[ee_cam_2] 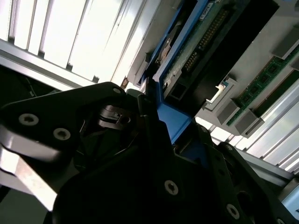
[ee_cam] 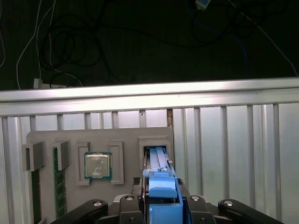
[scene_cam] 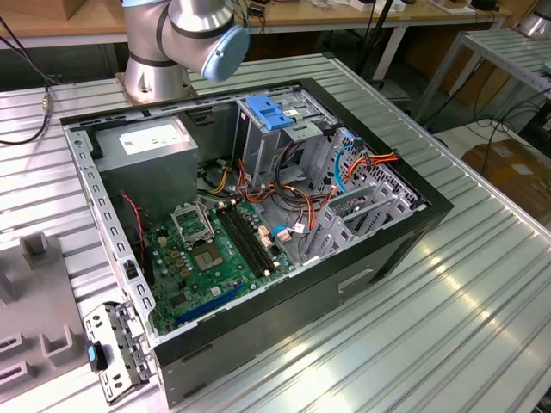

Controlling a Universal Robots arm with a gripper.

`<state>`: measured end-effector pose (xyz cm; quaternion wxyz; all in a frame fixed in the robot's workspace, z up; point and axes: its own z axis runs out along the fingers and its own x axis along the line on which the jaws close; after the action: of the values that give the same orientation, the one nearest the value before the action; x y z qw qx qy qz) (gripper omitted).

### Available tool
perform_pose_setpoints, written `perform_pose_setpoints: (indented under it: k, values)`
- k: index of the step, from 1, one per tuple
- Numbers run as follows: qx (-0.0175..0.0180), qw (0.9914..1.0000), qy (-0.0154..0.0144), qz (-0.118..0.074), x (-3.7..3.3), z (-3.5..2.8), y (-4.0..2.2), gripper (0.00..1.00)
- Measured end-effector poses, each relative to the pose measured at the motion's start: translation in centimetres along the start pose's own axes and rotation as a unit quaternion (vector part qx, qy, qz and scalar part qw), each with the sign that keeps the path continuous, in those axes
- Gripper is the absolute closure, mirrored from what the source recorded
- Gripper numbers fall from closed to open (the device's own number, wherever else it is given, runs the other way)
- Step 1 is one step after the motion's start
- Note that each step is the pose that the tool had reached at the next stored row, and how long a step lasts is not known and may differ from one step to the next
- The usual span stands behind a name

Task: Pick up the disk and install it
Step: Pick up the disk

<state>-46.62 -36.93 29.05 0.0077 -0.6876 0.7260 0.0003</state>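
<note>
The disk (ee_cam: pixel 157 157) stands on edge in a slot of the grey holder tray (ee_cam: pixel 126 135), with its blue end tab toward me. My gripper (ee_cam: pixel 163 189) is shut on that blue tab, one dark finger on each side. In the second wrist view the disk (ee_cam_2: pixel 189 56) shows up close, with its blue rail and green circuit board running away from the black gripper body. The open computer case (scene_cam: pixel 258 215) lies on the metal table, its drive cage (scene_cam: pixel 297 138) at the far end under a light-blue latch plate (scene_cam: pixel 271 112).
The tray also holds a processor chip (ee_cam: pixel 98 165) and a memory stick (ee_cam: pixel 58 179). In the exterior view the arm's base (scene_cam: pixel 159 60) stands behind the case, and part of the grey tray (scene_cam: pixel 34 301) lies at that view's left. Cables hang beyond the table edge (ee_cam: pixel 149 91).
</note>
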Motion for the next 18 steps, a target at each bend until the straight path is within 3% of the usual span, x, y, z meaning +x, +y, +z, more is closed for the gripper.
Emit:
perform_pose_setpoints:
  k: [11,18]
  values:
    - [0.0001,0.99999,0.0,0.004,0.0,-0.01,0.0,0.63]
    - [0.0001,0.99999,0.0,0.004,-0.01,-0.52,0.0,0.63]
